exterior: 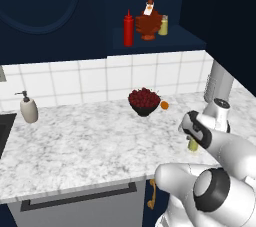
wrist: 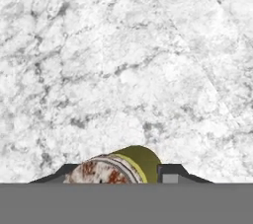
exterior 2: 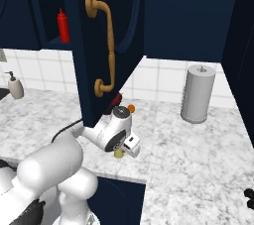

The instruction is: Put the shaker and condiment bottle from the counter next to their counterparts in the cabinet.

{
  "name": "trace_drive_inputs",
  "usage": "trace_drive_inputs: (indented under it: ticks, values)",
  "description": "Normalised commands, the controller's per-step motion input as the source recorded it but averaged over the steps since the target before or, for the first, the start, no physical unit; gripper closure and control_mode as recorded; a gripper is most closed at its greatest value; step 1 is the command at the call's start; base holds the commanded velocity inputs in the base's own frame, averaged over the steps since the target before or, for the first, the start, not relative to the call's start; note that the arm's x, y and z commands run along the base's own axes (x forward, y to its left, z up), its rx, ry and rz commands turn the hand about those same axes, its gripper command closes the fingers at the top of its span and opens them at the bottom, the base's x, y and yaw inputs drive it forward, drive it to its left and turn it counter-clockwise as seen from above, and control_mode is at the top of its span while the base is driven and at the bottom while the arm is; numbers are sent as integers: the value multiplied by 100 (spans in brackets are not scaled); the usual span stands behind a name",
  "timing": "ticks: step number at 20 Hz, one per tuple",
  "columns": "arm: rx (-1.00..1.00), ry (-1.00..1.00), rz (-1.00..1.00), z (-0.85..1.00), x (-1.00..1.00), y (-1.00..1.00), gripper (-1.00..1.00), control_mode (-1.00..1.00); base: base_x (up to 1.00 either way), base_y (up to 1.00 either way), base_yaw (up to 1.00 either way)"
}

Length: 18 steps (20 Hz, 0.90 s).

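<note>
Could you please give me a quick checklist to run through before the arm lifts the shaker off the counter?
1. Shaker sits between the fingertips of the hand: ok.
2. Grip firm on the shaker: cannot tell; the jaws flank it closely, but contact is not clear.
3. Shaker's base on the counter: ok in the left base view.
4. Cabinet open, shelf reachable: ok.
5. Condiment bottle already on the shelf beside the brown bottle: ok.
6. Space beside the twin shaker: cannot tell.
7. Open door directly above the arm: not ok.
</note>
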Motion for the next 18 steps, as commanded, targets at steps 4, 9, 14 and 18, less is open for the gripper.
trace_drive_inputs:
  ticks: [4, 9, 14, 18]
  values:
    - [-4, -30, -4, 41, 0, 91, 100, -100, 0, 0, 0]
    - [-10, -26, -7, 7, 0, 100, 100, -100, 0, 0, 0]
    - [-2, -8, -1, 0, 0, 67, 100, -100, 0, 0, 0]
    - [-1, -16, 0, 50, 46, 9, 100, -100, 0, 0, 0]
